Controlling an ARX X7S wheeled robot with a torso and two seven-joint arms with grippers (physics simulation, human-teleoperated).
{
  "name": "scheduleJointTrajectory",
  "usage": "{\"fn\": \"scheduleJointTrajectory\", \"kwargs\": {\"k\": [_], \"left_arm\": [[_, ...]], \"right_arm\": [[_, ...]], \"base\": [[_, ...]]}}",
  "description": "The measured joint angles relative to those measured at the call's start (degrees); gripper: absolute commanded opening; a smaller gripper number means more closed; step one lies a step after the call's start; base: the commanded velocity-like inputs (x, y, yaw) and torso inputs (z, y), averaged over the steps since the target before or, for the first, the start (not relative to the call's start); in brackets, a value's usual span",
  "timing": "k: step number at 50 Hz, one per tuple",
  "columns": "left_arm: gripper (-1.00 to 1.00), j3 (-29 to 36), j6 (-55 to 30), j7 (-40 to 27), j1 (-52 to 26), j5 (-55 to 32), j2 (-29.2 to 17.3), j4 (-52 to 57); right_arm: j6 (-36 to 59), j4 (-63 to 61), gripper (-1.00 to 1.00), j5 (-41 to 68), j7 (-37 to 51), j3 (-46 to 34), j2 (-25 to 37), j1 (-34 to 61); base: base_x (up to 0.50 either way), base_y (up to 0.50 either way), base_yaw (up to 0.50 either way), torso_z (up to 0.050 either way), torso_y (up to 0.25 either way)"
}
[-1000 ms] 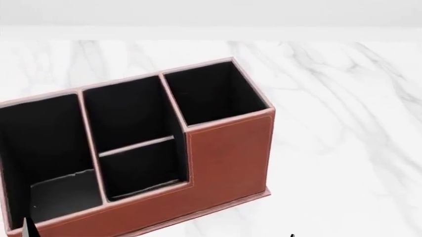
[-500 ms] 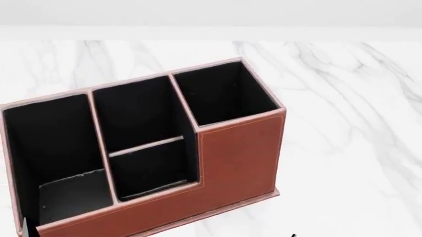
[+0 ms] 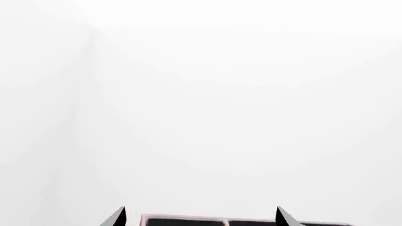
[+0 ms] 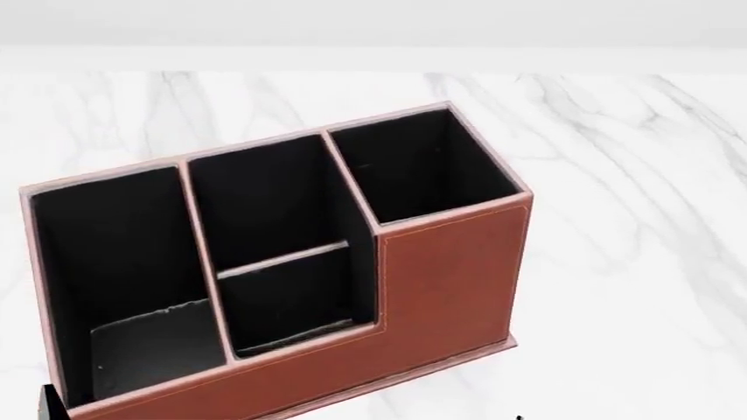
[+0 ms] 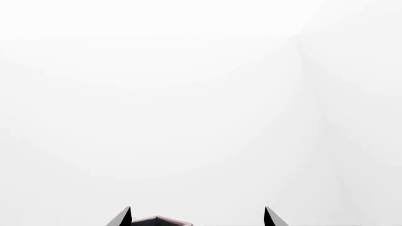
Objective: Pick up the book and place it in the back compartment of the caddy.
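Book: I cannot locate it with certainty in any view. A flat dark grey panel (image 4: 157, 346) lies low in the caddy's large end cell. I cannot tell whether this is the cell floor or a cover.

The caddy (image 4: 432, 280) stands upright on the marble table (image 4: 631, 175), well clear of the table's far edge and slanted against it. Its stepped tall end cell (image 4: 421, 166) is the end nearest that edge. The back compartment (image 4: 292, 302), between the thin cross divider (image 4: 283, 259) and the high far wall, shows only black lining.

Left gripper (image 3: 199, 221): released. Both dark fingertips stand apart with nothing between them, and the caddy's rim is visible beyond. In the head view, a black tip shows at the caddy's near-left corner.

Right gripper (image 5: 196, 221): released. The fingertips are spread and hold nothing, and a corner of the caddy is beyond them.
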Motion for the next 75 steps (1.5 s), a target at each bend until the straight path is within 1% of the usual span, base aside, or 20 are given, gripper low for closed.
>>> {"fn": "scheduleJointTrajectory", "kwargs": {"k": [22,29,35,41,58,66,75], "left_arm": [[1.00,0.1,-1.9,-0.1,-0.1,-0.7,-1.2,1.2],[1.00,0.8,-4.7,1.1,-1.4,-2.4,-2.5,1.3],[1.00,2.0,-9.5,2.8,-3.5,-3.5,-4.2,2.0],[1.00,3.8,-14.8,6.6,-6.1,-6.5,-6.6,2.9],[1.00,7.4,-27.5,20.4,-15.8,-21.0,-13.3,1.0],[1.00,9.9,-32.1,29.4,-19.9,-27.3,-15.2,-1.3],[1.00,12.3,-34.6,38.1,-22.0,-32.5,-16.4,-2.8]], "right_arm": [[-0.3,0.4,1.00,0.8,0.1,-0.9,0.6,0.3],[-0.4,0.6,1.00,0.8,0.2,-1.1,0.7,0.4],[-0.6,0.9,1.00,1.0,0.3,-1.2,0.8,0.6],[-0.6,1.2,1.00,1.2,0.4,-1.3,0.9,0.8],[-0.1,2.4,1.00,2.0,0.3,-2.1,1.1,2.0],[0.0,2.8,1.00,2.1,0.2,-2.5,1.2,2.3],[0.0,3.0,1.00,2.1,0.3,-2.8,1.3,2.5]], "base": [[0.00,0.00,0.00,0.000,0.000],[0.00,0.00,0.00,0.000,0.000],[0.00,0.00,0.00,0.000,0.000],[0.00,0.00,0.00,0.000,0.000],[0.00,0.00,0.00,0.000,0.000],[0.00,0.00,0.00,0.000,0.000],[0.00,0.00,0.00,0.000,0.000]]}}
